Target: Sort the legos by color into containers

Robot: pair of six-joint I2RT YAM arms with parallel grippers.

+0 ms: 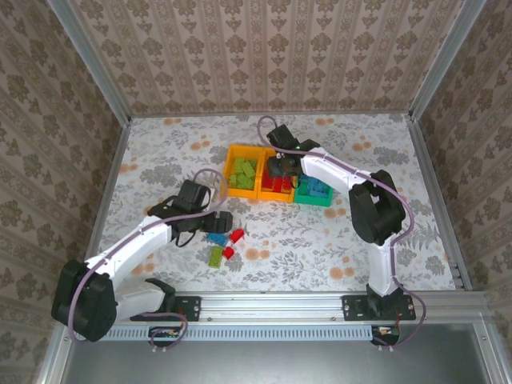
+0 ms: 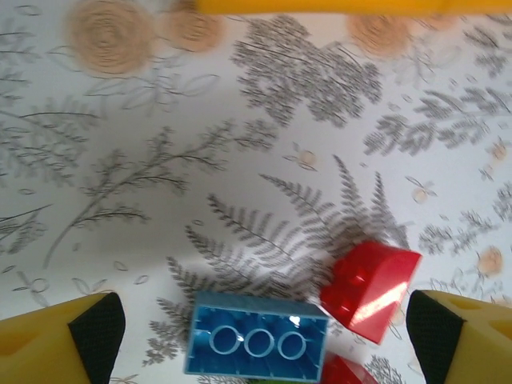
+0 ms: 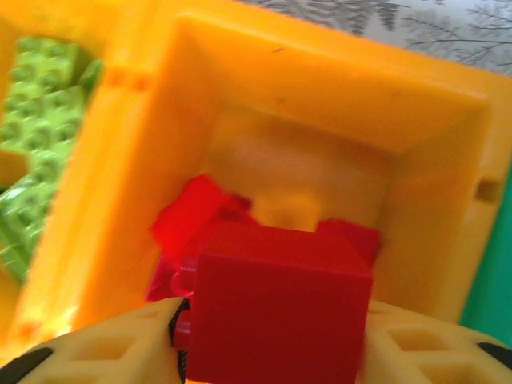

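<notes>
Your right gripper (image 3: 272, 340) clasps a red brick (image 3: 276, 304) above the middle bin (image 3: 320, 104). Your left gripper (image 2: 264, 324) gapes over a blue brick (image 2: 256, 346), lower centre.

The top camera looks down from behind the arms (image 1: 136, 244) over the whole counter (image 1: 336, 240). Each wrist camera looks closely down: past the left tool (image 2: 264, 332) onto loose bricks (image 2: 370, 288), past the right tool (image 3: 272, 356) and its red brick (image 3: 280, 312) into an orange bin (image 3: 320, 104). The top view shares both spots.
</notes>
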